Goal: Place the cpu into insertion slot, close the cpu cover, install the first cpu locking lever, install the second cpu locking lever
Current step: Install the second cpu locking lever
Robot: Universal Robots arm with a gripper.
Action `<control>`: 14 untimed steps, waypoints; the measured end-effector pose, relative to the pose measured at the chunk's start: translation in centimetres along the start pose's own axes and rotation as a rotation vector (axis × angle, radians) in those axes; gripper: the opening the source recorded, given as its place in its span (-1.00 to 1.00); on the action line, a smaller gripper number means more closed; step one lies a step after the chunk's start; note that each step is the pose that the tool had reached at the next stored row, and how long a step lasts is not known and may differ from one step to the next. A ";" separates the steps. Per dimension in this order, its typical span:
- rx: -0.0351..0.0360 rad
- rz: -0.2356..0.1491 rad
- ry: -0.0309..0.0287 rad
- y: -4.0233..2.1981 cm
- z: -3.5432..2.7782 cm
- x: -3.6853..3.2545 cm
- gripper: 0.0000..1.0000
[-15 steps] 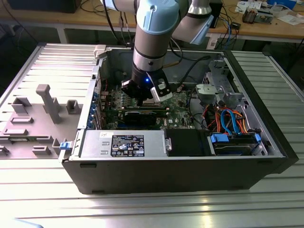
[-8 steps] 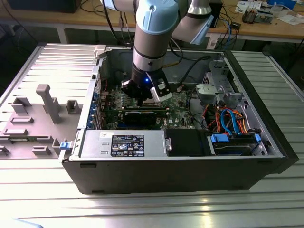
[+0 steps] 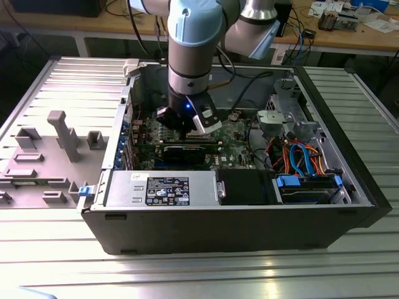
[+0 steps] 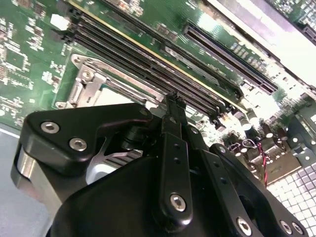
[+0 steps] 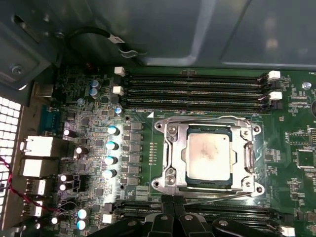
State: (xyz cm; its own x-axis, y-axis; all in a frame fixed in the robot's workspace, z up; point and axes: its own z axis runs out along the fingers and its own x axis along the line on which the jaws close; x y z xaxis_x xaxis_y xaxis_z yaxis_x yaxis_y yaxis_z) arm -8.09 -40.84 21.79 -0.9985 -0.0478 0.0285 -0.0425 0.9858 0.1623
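You see the cpu [image 5: 209,157] seated in the insertion slot [image 5: 174,159], with the cpu cover [image 5: 247,158] lying flat around it. Thin wire levers [image 5: 207,119] run along two sides. Memory slots [image 5: 195,91] lie just beside the socket on the green board [image 5: 296,163]. The gripper [image 5: 171,200] fingers sit close together, near the socket's edge.

I count, in the first wrist view: cpu [image 5: 210,155], one, just ahead of my gripper [image 5: 174,201]; cpu cover [image 5: 174,148], one, framing that chip; insertion slot [image 5: 207,184], one, beneath both; wire locking levers, two, the near lever [image 5: 222,197] beside my gripper, the far lever [image 5: 197,118] across the socket; long memory slots [image 5: 197,89] beyond the socket, four; white clips [image 5: 119,71] on their ends, four; blue-topped capacitors [image 5: 111,145] in a column off to one side of the socket, four; in the exterior view: computer case [image 3: 218,230], one, around my gripper.
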 end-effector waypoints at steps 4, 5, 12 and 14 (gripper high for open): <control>-0.0032 -0.001 -0.0046 -0.17 0.16 0.54 -0.79; -0.0049 -0.001 -0.0059 -0.28 0.16 0.57 -0.79; -0.0396 -0.003 -0.0134 -0.79 0.46 0.74 -0.79; -0.0430 -0.004 -0.0140 -0.85 0.61 0.76 -0.79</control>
State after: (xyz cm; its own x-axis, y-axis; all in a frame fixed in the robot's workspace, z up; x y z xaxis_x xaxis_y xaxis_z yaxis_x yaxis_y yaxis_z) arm -8.83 -41.61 21.07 -0.9987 -0.0488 0.0141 -0.0449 0.9778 0.2046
